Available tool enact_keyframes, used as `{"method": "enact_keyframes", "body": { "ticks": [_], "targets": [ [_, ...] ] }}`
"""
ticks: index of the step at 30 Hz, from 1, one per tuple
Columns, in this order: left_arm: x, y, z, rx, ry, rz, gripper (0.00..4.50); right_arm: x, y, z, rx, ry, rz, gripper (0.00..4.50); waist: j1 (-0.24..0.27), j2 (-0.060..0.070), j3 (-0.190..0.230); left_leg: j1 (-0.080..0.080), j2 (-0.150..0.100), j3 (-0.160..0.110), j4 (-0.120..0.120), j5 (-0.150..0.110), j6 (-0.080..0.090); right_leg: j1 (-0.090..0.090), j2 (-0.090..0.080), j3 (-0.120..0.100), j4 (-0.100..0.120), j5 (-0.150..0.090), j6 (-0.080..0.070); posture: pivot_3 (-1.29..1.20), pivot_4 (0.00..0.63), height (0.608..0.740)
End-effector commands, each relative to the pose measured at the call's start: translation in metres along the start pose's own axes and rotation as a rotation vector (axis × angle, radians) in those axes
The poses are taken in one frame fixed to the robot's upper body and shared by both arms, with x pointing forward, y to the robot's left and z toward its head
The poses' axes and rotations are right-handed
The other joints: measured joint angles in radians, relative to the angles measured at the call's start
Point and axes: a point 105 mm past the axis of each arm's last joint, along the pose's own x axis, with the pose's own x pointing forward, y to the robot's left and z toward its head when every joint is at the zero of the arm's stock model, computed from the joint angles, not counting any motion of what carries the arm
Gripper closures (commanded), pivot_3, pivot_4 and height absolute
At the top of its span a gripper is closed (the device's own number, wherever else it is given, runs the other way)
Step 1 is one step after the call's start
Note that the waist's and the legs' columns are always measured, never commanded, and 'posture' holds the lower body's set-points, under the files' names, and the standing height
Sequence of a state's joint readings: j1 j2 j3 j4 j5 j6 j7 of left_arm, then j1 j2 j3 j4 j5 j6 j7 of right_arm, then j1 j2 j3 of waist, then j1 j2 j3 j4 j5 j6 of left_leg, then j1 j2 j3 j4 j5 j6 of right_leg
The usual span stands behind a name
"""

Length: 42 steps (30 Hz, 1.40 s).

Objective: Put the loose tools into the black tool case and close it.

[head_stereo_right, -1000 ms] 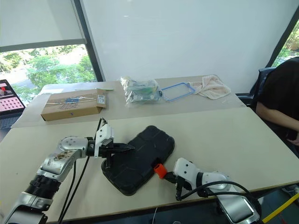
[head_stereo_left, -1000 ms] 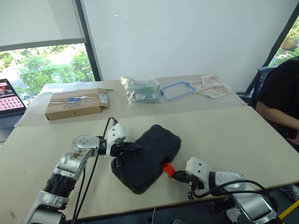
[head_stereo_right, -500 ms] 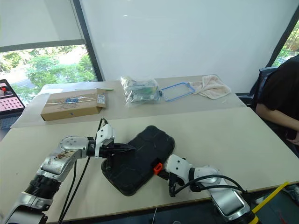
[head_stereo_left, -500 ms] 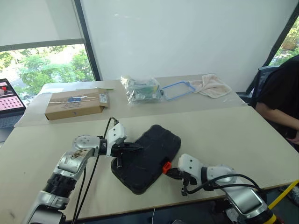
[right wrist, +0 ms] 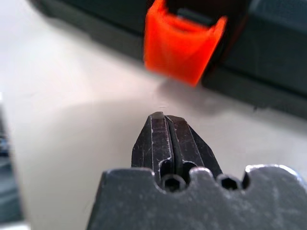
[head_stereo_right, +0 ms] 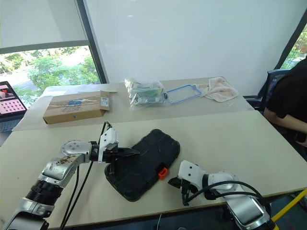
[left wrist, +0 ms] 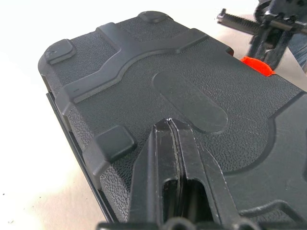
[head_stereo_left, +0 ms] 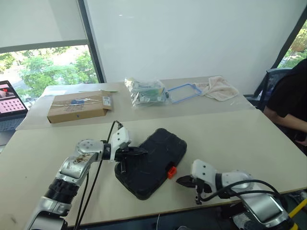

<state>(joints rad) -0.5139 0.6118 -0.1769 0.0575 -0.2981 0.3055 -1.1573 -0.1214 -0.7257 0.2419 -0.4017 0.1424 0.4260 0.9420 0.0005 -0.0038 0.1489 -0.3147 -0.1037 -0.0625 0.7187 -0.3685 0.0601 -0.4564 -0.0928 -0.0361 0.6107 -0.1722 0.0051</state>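
Pressing down on black tool case (head_stereo_left: 152, 162) lid with closed left gripper (head_stereo_left: 142, 151); closed right gripper (head_stereo_left: 181, 180) aimed at orange latch (head_stereo_left: 171, 172) to snap it

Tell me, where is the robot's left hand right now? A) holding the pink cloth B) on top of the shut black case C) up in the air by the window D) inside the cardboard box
B: the left hand, its fingers shut together, sits on the lid of the closed black case, as the left wrist view also shows.

cardboard box (head_stereo_left: 79, 106), plastic bag (head_stereo_left: 146, 91), cloth (head_stereo_left: 218, 87), laptop (head_stereo_left: 10, 103), seated person (head_stereo_left: 291, 98).
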Motion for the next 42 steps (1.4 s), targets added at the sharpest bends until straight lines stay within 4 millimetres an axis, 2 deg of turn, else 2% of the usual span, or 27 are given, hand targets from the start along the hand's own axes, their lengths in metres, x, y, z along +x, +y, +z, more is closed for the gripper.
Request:
{"method": "enact_keyframes", "body": {
  "ticks": [1,18,31,42],
  "targets": [
    [0.002,-0.006,-0.024,-0.057,0.081,-0.018,4.47,0.000,-0.002,0.011,-0.015,-0.047,-0.015,4.50,0.000,0.000,0.000,0.000,0.000,0.000,0.000,0.000,0.000,0.000,0.000,0.000,0.000,0.000,0.000,0.00,0.150,0.740],
    [0.002,-0.006,-0.023,-0.065,0.087,-0.019,4.47,0.010,-0.018,0.036,-0.076,-0.131,-0.053,4.50,-0.001,0.000,0.000,0.000,0.000,0.000,0.000,0.000,0.000,0.000,0.000,0.000,0.000,0.000,0.000,0.00,0.150,0.740],
    [0.005,-0.008,-0.038,-0.086,0.104,-0.020,4.47,0.018,-0.017,0.052,-0.078,-0.149,-0.005,4.50,-0.011,0.000,0.000,0.000,0.000,0.000,0.001,0.000,0.000,0.000,0.000,0.001,0.001,0.000,-0.001,0.00,0.150,0.740],
    [0.010,-0.012,-0.045,-0.091,0.121,-0.036,4.47,0.006,-0.017,0.064,-0.095,-0.116,0.039,4.50,-0.011,0.001,0.000,0.000,0.001,0.000,0.001,0.000,0.000,0.000,0.000,0.002,0.001,0.000,-0.001,0.00,0.150,0.740]
  ]
}}
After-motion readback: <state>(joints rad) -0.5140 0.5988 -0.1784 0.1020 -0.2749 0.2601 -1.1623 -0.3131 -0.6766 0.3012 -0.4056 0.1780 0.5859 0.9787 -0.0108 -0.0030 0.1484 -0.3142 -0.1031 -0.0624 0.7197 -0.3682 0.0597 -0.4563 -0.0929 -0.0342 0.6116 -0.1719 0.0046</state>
